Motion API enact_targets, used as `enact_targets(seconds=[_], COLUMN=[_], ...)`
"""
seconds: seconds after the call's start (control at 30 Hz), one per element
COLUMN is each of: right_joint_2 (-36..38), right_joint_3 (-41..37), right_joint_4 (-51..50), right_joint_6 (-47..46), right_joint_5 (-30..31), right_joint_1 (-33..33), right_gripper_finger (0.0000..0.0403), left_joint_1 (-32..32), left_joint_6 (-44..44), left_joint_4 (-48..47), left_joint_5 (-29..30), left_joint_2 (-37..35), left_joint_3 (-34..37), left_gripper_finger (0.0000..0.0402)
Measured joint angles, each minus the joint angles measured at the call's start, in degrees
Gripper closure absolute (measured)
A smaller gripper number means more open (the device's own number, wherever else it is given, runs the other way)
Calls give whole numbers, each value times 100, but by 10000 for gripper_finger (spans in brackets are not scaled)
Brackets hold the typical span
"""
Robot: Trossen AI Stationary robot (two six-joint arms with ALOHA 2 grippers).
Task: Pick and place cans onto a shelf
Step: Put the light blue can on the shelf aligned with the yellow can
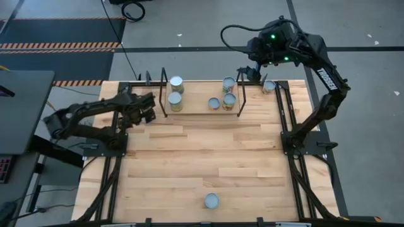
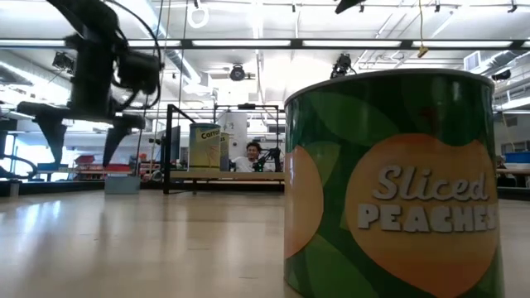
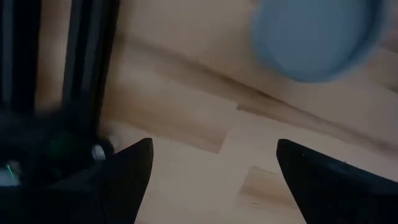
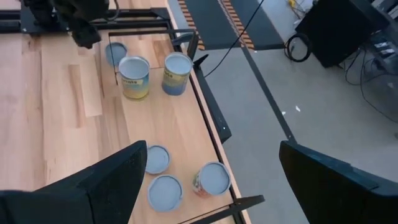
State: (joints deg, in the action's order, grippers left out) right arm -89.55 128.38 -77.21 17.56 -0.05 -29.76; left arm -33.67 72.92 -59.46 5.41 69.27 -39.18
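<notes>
The shelf (image 1: pixel 194 111), a low black wire frame with a light board, stands at the table's far middle. Several cans stand on its board: two at its left end (image 1: pixel 175 101), three at its right end (image 1: pixel 229 99). Another can (image 1: pixel 269 86) stands on the table right of the shelf. A peaches can (image 1: pixel 211 200) stands at the near edge and fills the low view (image 2: pixel 389 182). My left gripper (image 1: pixel 148 107) hangs open, pointing down, just left of the shelf, with a blue-grey can top (image 3: pixel 317 37) beside it. My right gripper (image 1: pixel 248 72) is open, high over the shelf's far right corner.
Black arm-mount rails (image 1: pixel 287 113) run along both sides of the table. The shelf's upright wire posts (image 1: pixel 165 94) stand close to my left gripper. Bare wooden tabletop (image 1: pixel 202 157) lies between the shelf and the near can. A person (image 2: pixel 251 154) sits beyond the table.
</notes>
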Motion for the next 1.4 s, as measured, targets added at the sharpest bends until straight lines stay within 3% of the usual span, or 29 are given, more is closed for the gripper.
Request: enact_targets(seconds=[0.07,0.17,0.3,0.37,0.5,0.6,0.8,1.2,1.4], right_joint_2=[29,21,-7,-28,-34,-34,-36,-36,-38], right_joint_3=[0,0,0,0,0,0,0,0,0], right_joint_4=[2,9,46,42,-4,1,191,192,167], right_joint_6=[-1,-2,-2,-1,-81,-90,-89,-221,-304], right_joint_5=[-1,-2,-2,-2,-4,-4,-6,-9,-9], right_joint_1=[0,0,0,0,0,0,0,0,0], right_gripper_finger=[29,29,29,29,29,29,29,29,29], left_joint_1=[206,425,602,647,525,287,-33,-229,-247], left_joint_6=[-717,-2616,-5207,-5697,-5485,-5064,-5302,-5590,-5248], left_joint_4=[14,339,1152,1578,1798,1838,2419,2814,3073], left_joint_5=[379,857,1019,995,1265,1115,787,1057,1080], left_joint_2=[-290,-549,-556,-531,-388,-129,208,396,562], left_joint_3=[58,55,91,193,411,437,435,493,758], left_gripper_finger=[54,54,54,54,54,54,54,54,54])
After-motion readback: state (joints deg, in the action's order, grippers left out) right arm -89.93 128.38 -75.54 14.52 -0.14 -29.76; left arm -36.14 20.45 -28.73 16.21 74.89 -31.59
